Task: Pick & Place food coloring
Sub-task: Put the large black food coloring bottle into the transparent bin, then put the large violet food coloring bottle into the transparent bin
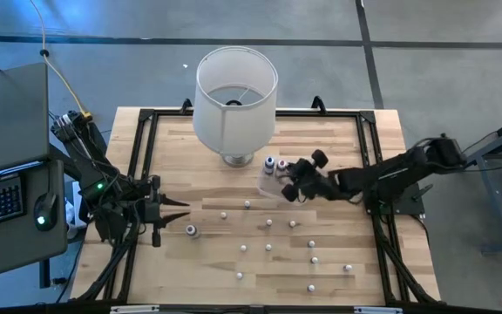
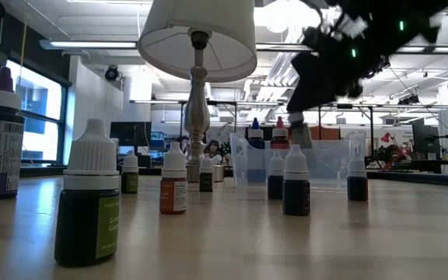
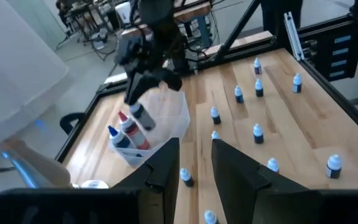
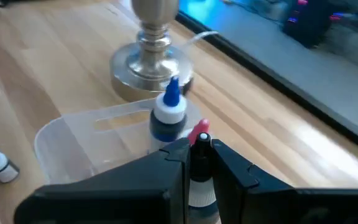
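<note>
Several tiny white-capped food coloring bottles [image 1: 268,248] stand scattered on the wooden table. A clear plastic tub [image 1: 268,181] sits beside the lamp base, and two bottles stand in it: one blue-tipped [image 4: 166,115], one red-tipped [image 3: 124,121]. My right gripper [image 1: 288,192] hangs over the tub's near side, shut on another bottle [image 3: 143,117]. My left gripper [image 1: 181,208] waits open at the table's left side, high above the wood, with one bottle [image 1: 191,229] standing near it. My right gripper pinches a small bottle between its two fingers, coming slanting down from the table's right. Its white cap [image 4: 199,183] shows in the gap between them. The bottle is lifted clear, and its dark lower part [image 3: 146,121] sticks out tilted below the fingers, over the tub.
A big white lampshade [image 1: 235,96] on a metal base [image 4: 154,62] stands at the table's far middle, just behind the tub. A black frame [image 1: 142,148] runs along the table's edges. Bare wood lies between the loose bottles and the near edge.
</note>
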Tool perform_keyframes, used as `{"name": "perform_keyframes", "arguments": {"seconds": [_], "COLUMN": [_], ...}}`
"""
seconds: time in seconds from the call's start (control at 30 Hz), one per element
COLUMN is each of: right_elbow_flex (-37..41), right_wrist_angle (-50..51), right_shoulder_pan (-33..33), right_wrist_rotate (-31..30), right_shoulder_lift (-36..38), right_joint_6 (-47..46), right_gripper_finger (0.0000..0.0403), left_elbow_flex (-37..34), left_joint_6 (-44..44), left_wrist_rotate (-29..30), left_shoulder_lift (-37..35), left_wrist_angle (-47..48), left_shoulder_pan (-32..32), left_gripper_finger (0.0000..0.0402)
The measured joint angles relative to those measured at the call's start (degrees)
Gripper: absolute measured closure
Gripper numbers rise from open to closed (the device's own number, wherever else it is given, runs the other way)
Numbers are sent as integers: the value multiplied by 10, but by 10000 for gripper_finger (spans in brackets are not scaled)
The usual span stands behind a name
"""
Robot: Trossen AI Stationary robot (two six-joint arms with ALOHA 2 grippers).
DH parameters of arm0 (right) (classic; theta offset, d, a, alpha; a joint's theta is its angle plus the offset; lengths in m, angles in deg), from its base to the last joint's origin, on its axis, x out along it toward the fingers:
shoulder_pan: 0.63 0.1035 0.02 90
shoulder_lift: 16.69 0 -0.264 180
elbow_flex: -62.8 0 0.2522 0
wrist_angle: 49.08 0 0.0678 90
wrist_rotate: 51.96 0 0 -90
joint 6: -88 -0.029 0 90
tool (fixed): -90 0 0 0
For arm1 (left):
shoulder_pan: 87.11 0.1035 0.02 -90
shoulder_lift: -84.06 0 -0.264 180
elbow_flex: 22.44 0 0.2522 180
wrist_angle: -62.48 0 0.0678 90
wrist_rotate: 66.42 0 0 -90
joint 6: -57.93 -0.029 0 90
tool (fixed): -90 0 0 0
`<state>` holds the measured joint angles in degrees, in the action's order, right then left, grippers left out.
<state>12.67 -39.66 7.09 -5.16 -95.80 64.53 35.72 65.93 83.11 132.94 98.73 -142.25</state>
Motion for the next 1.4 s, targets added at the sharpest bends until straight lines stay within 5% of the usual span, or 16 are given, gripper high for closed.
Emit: {"name": "perform_keyframes", "arguments": {"seconds": [0.27, 0.5, 0.83, 1.03, 1.27, 1.4], "right_elbow_flex": [177, 199, 199, 150, 32, -40], "right_wrist_angle": [-354, -382, -420, -440, -422, -408], "right_shoulder_pan": [-81, -112, -116, -100, -42, 9], "right_wrist_rotate": [85, 122, 139, 144, 274, 282], "right_shoulder_lift": [0, 0, 0, 16, 14, -41], "right_joint_6": [74, 73, 120, 197, 209, 230], "right_gripper_finger": [361, 347, 252, 242, 247, 247], "left_elbow_flex": [0, 0, 0, 0, 0, 0], "left_joint_6": [-2, 2, 12, 13, 15, 24], "left_wrist_rotate": [-12, -20, -21, -20, -21, -51], "left_shoulder_lift": [0, 0, 0, 0, 0, 0], "left_wrist_angle": [0, 0, 0, 0, 1, 12], "left_shoulder_pan": [0, 0, 0, 0, 0, 0], "left_gripper_finger": [309, 309, 309, 309, 309, 309]}}
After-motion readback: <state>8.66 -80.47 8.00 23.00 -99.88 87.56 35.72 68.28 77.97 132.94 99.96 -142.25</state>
